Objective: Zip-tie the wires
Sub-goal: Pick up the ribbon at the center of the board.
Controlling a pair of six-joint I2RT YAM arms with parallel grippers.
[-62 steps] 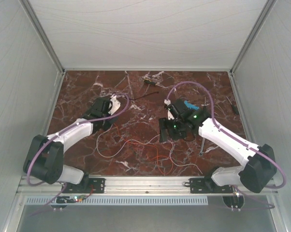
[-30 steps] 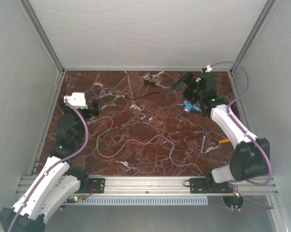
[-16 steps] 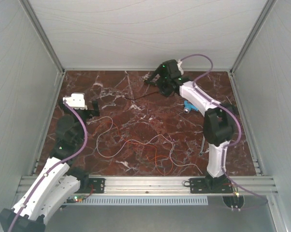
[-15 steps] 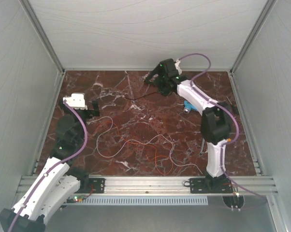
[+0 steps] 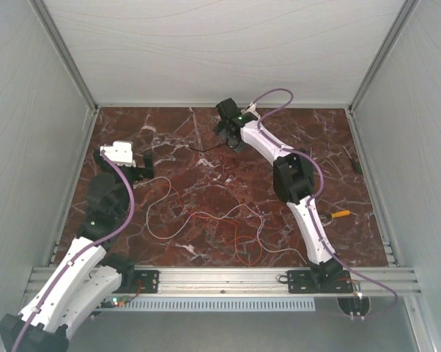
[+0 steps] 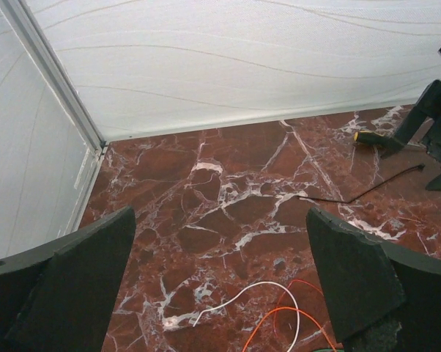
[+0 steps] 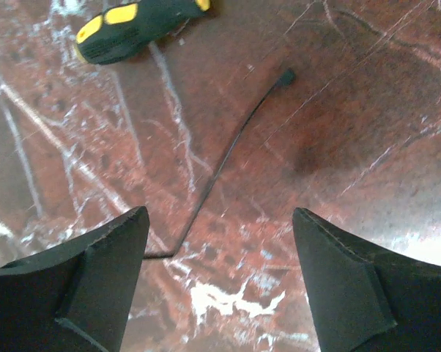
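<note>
Right end effector (image 7: 219, 273) spread over zip tie (image 7: 228, 158); wires (image 5: 206, 216) well apart.

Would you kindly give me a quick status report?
Left gripper open, empty. Right gripper open over zip tie. Wires loose, untied. Screwdriver near it.

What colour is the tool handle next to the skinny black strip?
The handle is black with yellow patches, clearest in the right wrist view.
</note>
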